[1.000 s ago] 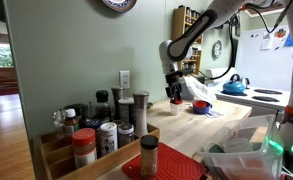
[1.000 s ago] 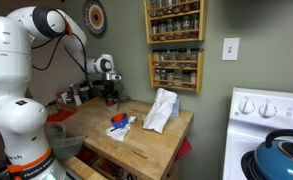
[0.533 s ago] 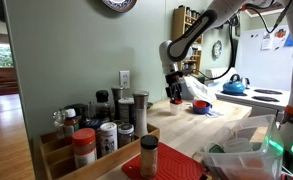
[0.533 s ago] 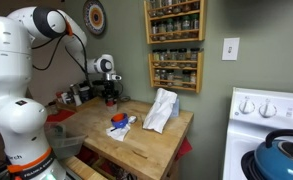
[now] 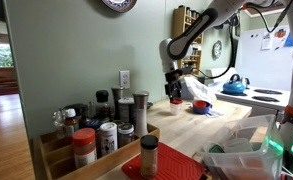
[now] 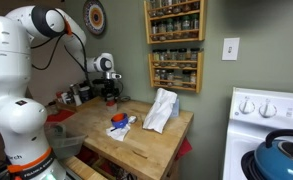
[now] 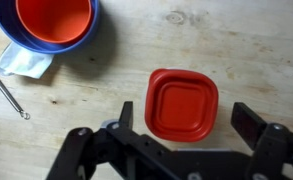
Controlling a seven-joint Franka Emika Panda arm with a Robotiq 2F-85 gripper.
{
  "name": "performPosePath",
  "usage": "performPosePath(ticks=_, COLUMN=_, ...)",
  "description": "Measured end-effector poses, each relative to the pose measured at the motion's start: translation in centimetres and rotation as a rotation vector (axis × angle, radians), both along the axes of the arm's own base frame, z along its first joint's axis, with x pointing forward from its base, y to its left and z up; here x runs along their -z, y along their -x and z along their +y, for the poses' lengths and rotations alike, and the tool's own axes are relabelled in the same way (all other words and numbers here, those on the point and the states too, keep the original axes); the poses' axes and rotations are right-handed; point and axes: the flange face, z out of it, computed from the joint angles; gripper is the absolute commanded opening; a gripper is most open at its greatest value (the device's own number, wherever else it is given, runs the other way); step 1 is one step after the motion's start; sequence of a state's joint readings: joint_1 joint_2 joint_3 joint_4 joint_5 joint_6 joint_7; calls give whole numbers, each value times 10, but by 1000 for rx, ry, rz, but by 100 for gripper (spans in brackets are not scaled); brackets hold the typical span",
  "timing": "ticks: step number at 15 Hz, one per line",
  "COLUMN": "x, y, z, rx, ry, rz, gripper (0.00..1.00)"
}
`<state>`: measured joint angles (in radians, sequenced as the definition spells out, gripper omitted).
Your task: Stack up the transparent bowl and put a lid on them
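In the wrist view a small red lid (image 7: 182,104) with rounded corners sits on a small clear container on the wooden table. My gripper (image 7: 186,120) is open just above it, one finger on each side, touching nothing. A blue bowl (image 7: 92,32) with an orange-red bowl (image 7: 53,18) nested inside it sits at the top left. A transparent tub shows in both exterior views. In both exterior views the gripper (image 5: 173,96) (image 6: 110,98) hangs low over the far end of the table. The bowls (image 6: 117,121) sit near it.
A white napkin (image 7: 24,62) and a thin metal rod (image 7: 6,90) lie by the bowls. A white cloth (image 6: 161,110) stands on the table (image 6: 146,145). Spice racks (image 6: 174,45) hang behind. A blue kettle (image 6: 283,155) sits on the stove. Spice bottles (image 5: 96,135) and a red mat (image 5: 176,168) are in the foreground.
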<state>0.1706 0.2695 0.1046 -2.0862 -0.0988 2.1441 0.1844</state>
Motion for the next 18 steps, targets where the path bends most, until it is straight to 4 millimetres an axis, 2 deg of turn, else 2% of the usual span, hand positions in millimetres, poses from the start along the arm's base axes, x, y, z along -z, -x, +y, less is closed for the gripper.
performPosePath(ticks=4, x=-30, y=-1, z=1, rx=-13, ry=-15, rz=-49, gripper=100)
performPosePath(ticks=8, x=-84, y=11, z=4, rx=-29, ry=-35, rz=-138, gripper=100)
performPosePath(ticks=11, x=-128, y=33, z=8, rx=-37, ry=-53, rz=-209, gripper=100)
performPosePath(ticks=14, x=-163, y=61, z=12, rx=-43, ry=-73, rz=-268, gripper=100)
performPosePath(ticks=16, x=-179, y=79, z=15, rx=-48, ry=-84, rz=-298, gripper=100)
performPosePath(ticks=18, x=-187, y=92, z=16, rx=-51, ry=-88, rz=-314, gripper=100)
